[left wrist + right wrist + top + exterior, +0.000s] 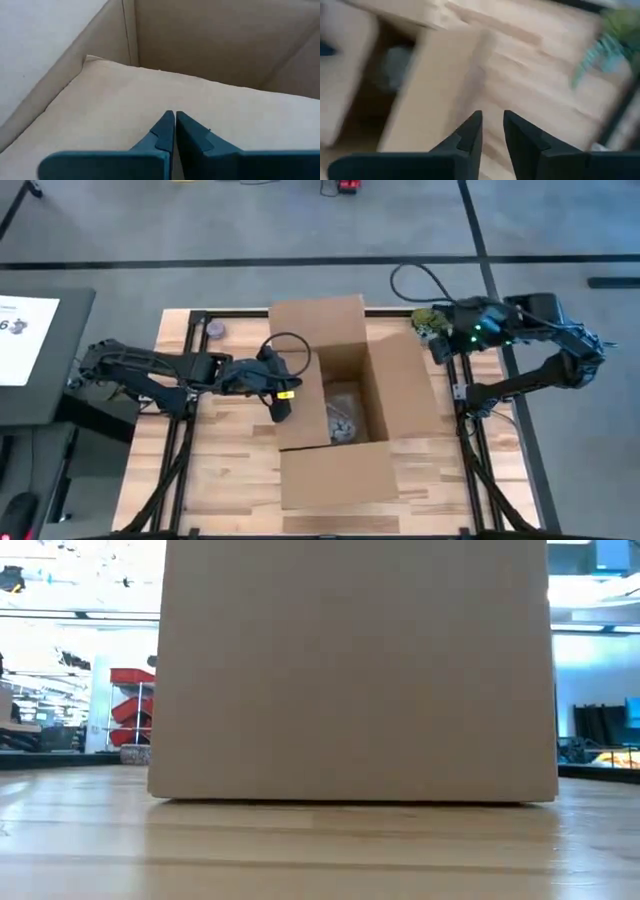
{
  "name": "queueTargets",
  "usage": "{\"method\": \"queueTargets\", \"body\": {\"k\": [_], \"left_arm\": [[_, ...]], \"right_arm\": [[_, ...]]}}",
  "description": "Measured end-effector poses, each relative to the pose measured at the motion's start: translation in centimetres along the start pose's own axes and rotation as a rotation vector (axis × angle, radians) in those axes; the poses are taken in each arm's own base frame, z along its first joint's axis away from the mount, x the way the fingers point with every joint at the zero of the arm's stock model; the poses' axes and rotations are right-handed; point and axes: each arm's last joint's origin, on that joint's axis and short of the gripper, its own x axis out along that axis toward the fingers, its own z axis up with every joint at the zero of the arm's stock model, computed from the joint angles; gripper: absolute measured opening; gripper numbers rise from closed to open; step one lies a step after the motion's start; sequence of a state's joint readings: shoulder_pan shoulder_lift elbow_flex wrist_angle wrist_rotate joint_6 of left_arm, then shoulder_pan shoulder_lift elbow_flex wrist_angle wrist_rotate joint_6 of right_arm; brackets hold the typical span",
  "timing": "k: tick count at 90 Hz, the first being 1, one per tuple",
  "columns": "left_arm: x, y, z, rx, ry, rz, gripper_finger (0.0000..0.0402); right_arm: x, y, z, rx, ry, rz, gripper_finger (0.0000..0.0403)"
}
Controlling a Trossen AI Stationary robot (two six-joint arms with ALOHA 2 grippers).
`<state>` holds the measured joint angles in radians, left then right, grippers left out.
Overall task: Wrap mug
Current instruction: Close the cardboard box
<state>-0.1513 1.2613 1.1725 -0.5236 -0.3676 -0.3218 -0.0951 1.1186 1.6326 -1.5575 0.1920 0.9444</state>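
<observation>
I see open box [345, 395] mid-table, wrapped mug [342, 420] inside on floor. Left gripper [281, 408] over left flap, fingers together. Right gripper [437, 346] at box's right edge, fingers slightly apart. Box blocks low view.

Box [350, 670] fills low view – cut off above, wrapped bundle [343, 420] indistinct

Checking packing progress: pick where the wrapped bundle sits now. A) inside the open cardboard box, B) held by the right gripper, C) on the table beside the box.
A: the high view shows the grey wrapped bundle lying on the floor of the open cardboard box.
</observation>
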Motion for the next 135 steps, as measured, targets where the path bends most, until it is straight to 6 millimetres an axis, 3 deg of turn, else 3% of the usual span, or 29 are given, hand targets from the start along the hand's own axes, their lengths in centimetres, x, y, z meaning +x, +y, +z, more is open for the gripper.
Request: {"method": "queueTargets", "body": {"k": [17,41,49,65,79,88,107,119,135], "left_arm": [[0.0,0.0,0.0,-0.014,-0.002,-0.001,0.0000],[0.0,-0.2,0.1,-0.023,-0.012,-0.009,0.0000],[0.0,-0.2,0.1,-0.018,-0.014,-0.009,0.0000],[0.0,-0.3,0.4,0.002,-0.049,-0.022,0.0000],[-1.0,-0.3,1.5,-0.010,-0.087,-0.037,0.0000],[-2.8,-0.2,3.1,0.006,-0.107,-0.072,0.0000],[-7.0,0.0,5.6,0.025,-0.053,-0.168,0.0000],[-8.4,-0.1,4.7,0.020,0.099,-0.196,0.0000],[-7.2,-1.0,1.4,0.037,0.263,-0.144,0.0000]], "right_arm": [[3.5,1.9,-1.3,-0.053,0.108,0.093,0.0041],[4.4,8.6,-0.8,-0.182,-0.064,0.521,0.0017],[6.2,10.6,-1.0,-0.240,-0.065,0.520,0.0009],[12.5,13.9,-2.2,-0.389,0.022,0.384,0.0001],[14.9,15.9,-2.2,-0.467,-0.024,0.415,0.0000],[15.0,16.5,-2.4,-0.511,-0.054,0.448,0.0000],[13.3,16.3,-2.3,-0.549,-0.129,0.478,0.0000],[12.5,16.7,-2.3,-0.613,-0.198,0.521,0.0000],[11.6,17.9,-2.0,-0.694,-0.338,0.612,0.0000]]}}
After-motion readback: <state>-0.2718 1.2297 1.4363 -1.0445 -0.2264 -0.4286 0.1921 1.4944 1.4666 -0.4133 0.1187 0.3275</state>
